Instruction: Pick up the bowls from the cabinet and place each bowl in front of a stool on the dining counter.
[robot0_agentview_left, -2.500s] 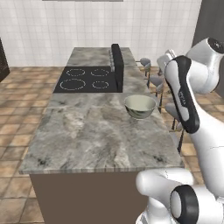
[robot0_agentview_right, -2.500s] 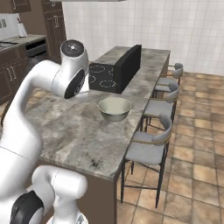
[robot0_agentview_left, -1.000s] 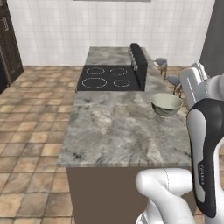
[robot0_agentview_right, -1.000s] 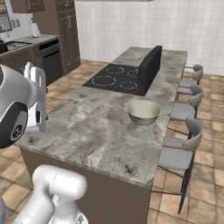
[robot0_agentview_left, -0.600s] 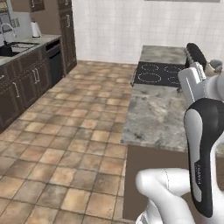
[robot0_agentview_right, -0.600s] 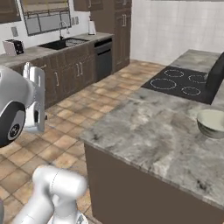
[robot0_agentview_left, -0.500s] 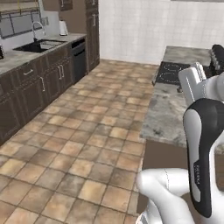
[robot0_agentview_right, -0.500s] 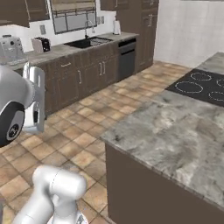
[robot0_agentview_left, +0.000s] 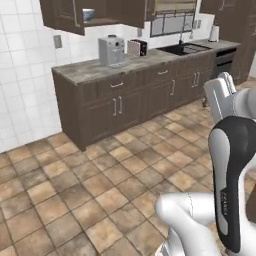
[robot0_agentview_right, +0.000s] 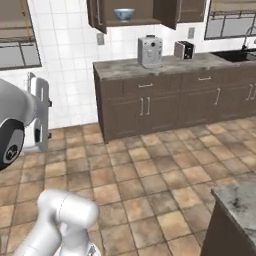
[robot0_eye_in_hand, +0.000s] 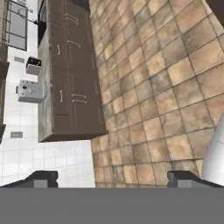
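Bowl (robot0_agentview_right: 123, 13), white and blue, sits on the open cabinet (robot0_agentview_right: 145, 11) shelf above the coffee machine (robot0_agentview_right: 150, 50). Tool (robot0_eye_in_hand: 112, 177) fingers apart, empty.

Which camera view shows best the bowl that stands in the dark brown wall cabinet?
The right base view: the round white bowl with blue pattern sits whole on the cabinet shelf. The left base view shows it small, half hidden behind a door.
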